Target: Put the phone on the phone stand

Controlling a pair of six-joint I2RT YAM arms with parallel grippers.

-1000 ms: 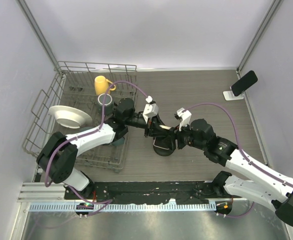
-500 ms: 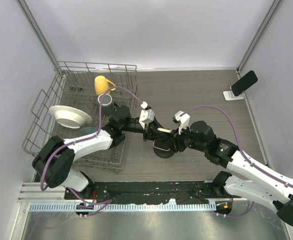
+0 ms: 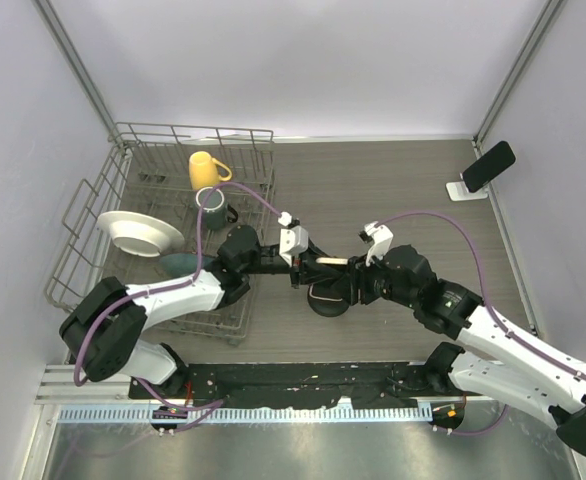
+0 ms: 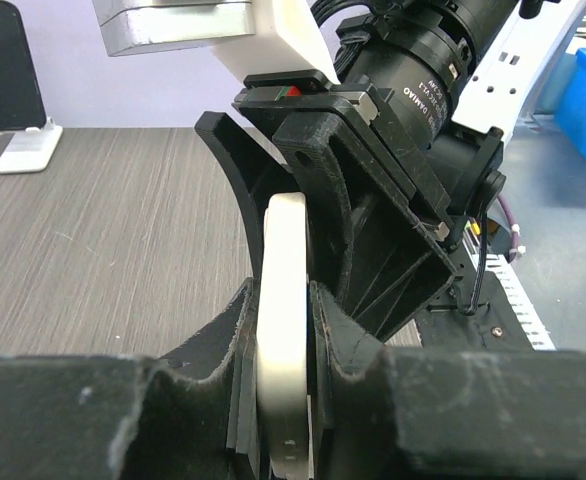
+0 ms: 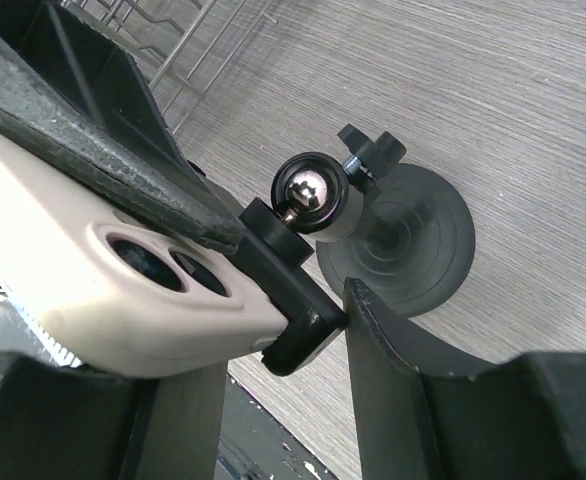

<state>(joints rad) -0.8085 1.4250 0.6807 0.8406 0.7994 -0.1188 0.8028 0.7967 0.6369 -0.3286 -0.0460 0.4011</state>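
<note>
Right now the two arms meet over the middle of the bench point(image 3: 393, 180). The left gripper point(image 3: 303, 263) is clamped narrowly on a cream phone point(image 4: 281, 300), holding it edge-up and level above the wood. The right gripper point(image 3: 353, 270) faces it from the other side, its jaws standing part-way apart around the phone's far end; I cannot tell whether they press on it. Just below them sits a black round-based mount point(image 3: 325, 300) with a ball joint on top. The white phone stand point(image 3: 465, 189) is well apart, in the far right corner against the wall, and a dark phone point(image 3: 488, 165) leans on its tilted plate. On the left is a wire dish rack point(image 3: 193, 128) with a yellow mug point(image 3: 205, 170) inside and a white bowl point(image 3: 138, 233) at its left side.
</note>
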